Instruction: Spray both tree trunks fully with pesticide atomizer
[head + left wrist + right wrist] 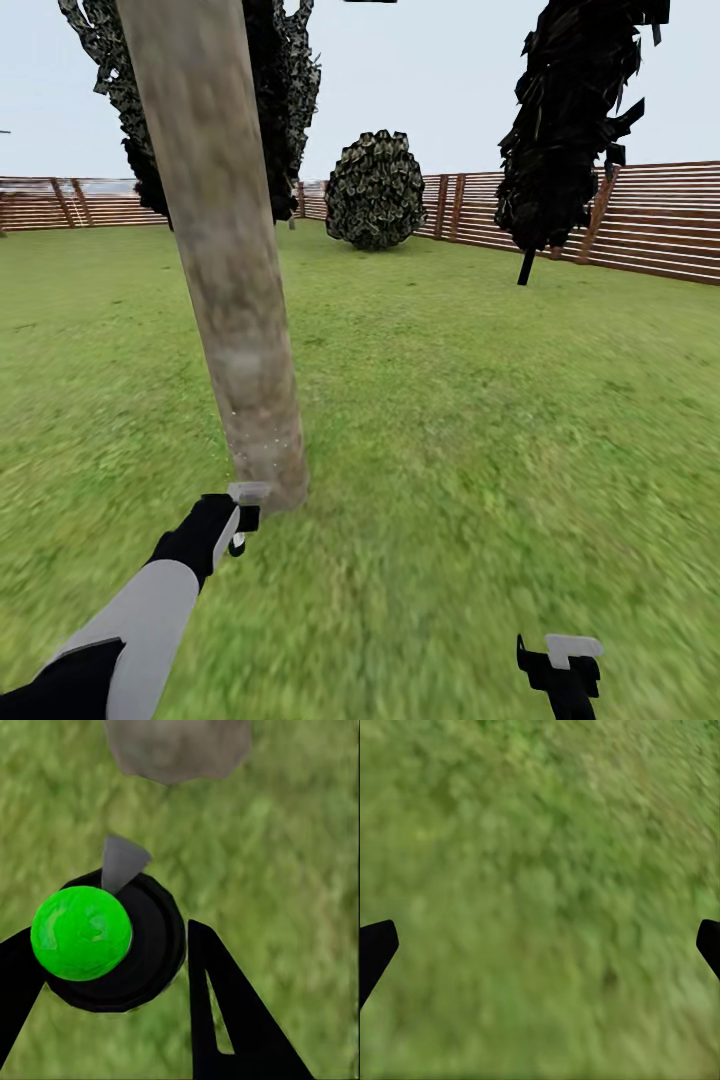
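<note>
A thick grey-brown tree trunk [230, 290] rises close in front of me from the grass, its dark mottled crown [285, 90] high above. My left gripper [236, 520] is low beside the trunk's base and shut on the pesticide atomizer [81, 932], which has a bright green round top on a black body. The atomizer's grey nozzle [120, 862] points at the trunk base [176, 750]. Faint pale specks dot the lower trunk. My right gripper [560, 665] hangs open over bare lawn, fingertips [375, 945] wide apart.
Green lawn [480, 400] spreads all around. A round mottled bush [375, 190] and a narrow black tree [575, 130] stand farther back. The brown slat fence [660, 215] rings the far side.
</note>
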